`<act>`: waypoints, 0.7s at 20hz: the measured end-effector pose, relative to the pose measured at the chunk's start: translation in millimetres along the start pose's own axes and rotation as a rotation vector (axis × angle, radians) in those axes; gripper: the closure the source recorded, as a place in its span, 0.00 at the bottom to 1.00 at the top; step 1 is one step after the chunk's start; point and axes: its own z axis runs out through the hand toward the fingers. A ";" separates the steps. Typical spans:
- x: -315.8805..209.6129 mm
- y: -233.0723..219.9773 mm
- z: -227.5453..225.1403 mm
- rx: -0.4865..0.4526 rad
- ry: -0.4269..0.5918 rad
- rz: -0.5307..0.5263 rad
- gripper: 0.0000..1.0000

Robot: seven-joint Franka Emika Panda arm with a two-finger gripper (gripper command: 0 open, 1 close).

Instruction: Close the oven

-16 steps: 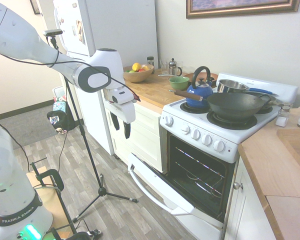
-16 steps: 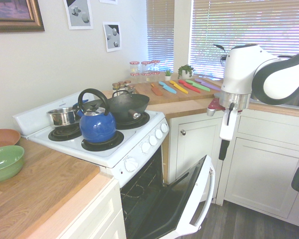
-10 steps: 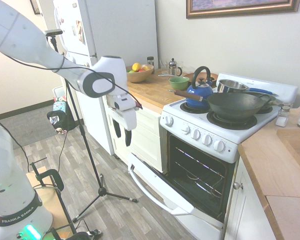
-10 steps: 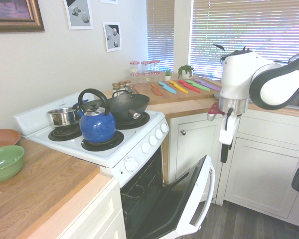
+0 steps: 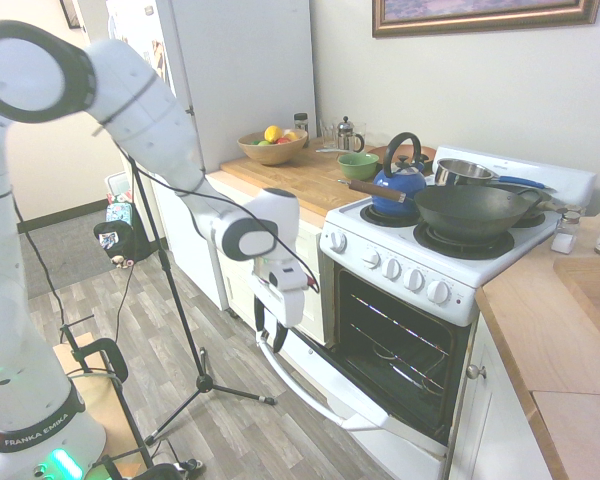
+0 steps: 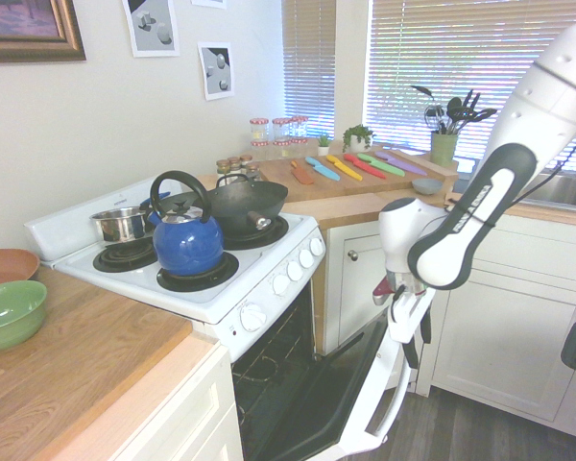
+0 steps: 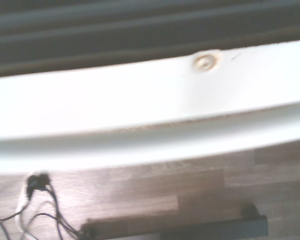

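first exterior view: the arm reaches down toward the oven [image 5: 405,268], and the end effector [image 5: 269,337] is right at the top edge of the door [image 5: 325,372], at the end of it farther from the wok.
end effector: fingers apart, pointing down, one either side of the handle [image 5: 294,385] area; contact, i can't tell.
oven: between two stretches of table, door hanging partway down, tilted outward, wire racks [image 5: 400,350] showing in the dark interior.
wrist view: white door edge up close, a round screw [image 7: 206,62] in it, the handle's pale bar alongside, wood-look floor [image 7: 200,187] beyond.
stovetop: blue kettle [image 6: 188,242] and dark wok [image 5: 470,215] on the front burners, steel pan [image 6: 122,225] behind.
table [image 5: 305,182]: fruit bowl [image 5: 273,150], green bowl [image 5: 358,166] and french press [image 5: 346,134].
second exterior view: colourful knives [image 6: 364,166] lie in a row on the corner table [image 6: 350,206], near small potted plants [image 6: 357,138].
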 end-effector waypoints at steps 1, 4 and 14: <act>6.7 -2.2 11.6 -0.011 -0.010 0.002 0.00; 13.3 -11.0 32.2 -0.018 -0.026 -0.033 0.00; 2.2 -27.9 70.7 0.019 0.020 -0.132 0.00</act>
